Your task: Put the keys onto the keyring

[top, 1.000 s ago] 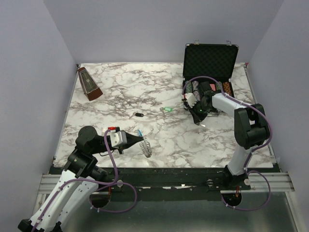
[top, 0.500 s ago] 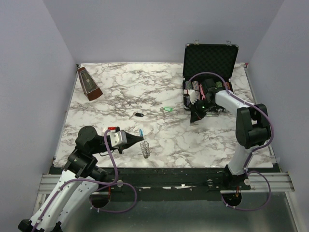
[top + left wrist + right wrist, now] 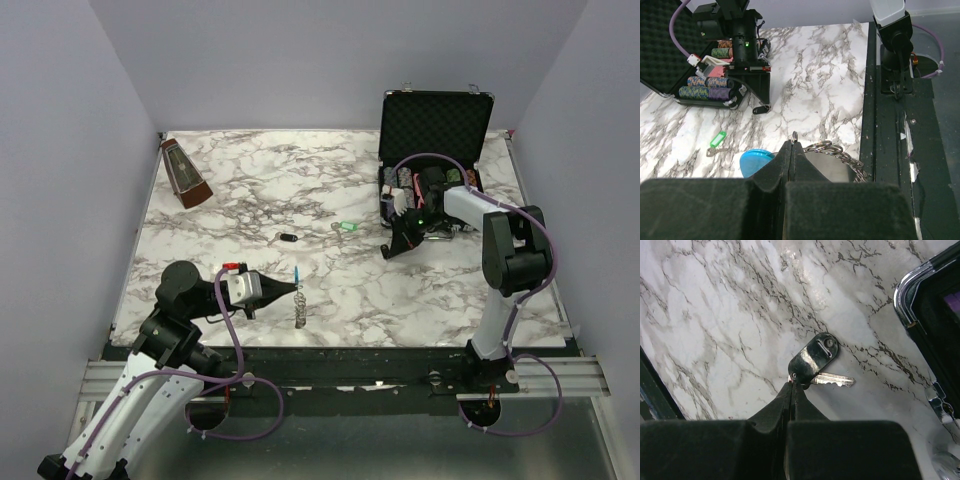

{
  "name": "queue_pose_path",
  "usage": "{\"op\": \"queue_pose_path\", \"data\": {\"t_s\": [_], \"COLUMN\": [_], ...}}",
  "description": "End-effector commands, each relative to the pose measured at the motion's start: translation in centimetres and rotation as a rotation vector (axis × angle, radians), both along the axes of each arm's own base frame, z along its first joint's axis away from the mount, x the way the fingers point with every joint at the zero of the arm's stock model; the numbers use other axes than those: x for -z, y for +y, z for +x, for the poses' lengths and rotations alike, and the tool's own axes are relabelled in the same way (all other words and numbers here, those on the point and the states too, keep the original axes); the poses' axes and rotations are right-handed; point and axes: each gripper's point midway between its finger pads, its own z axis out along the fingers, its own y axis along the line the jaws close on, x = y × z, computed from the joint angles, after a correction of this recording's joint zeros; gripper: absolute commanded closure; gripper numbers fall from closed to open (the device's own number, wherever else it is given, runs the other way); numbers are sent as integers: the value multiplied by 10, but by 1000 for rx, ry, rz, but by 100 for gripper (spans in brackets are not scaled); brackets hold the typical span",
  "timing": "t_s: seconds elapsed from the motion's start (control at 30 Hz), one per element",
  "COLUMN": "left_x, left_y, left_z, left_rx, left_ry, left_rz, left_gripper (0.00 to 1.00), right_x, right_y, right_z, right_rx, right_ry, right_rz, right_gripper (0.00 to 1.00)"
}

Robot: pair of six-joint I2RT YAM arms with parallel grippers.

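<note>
Left gripper (image 3: 791, 150) was clenched on the silvery chain-link keyring with light blue curved section (image 3: 837, 151), near the front edge of the white marble table (image 3: 260, 190). Right gripper (image 3: 794, 385) was pinched tight on the head edge of a black plastic-headed silver key (image 3: 815, 356), just beside the open black case (image 3: 435, 120); can't tell if it was off the surface. Green-headed key (image 3: 348, 227) and small black key (image 3: 287, 237) lay loose mid-table.
</note>
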Motion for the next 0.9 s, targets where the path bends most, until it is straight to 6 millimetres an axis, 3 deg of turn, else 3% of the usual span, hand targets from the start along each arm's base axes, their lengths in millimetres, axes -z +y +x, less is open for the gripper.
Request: {"op": "queue_pose_path", "data": {"t_s": [0.0, 0.87], "left_x": [-6, -5], "left_y": [0, 0], "left_z": [-5, -4], "left_rx": [25, 24], "left_ry": [-30, -25], "left_rz": [-16, -13], "left_gripper": [100, 100], "right_x": [-2, 8], "right_y": [1, -13], "right_z": [12, 10], "right_rx": [25, 8], "right_ry": [-35, -69], "right_rz": [-5, -110], "right_gripper": [95, 87]}}
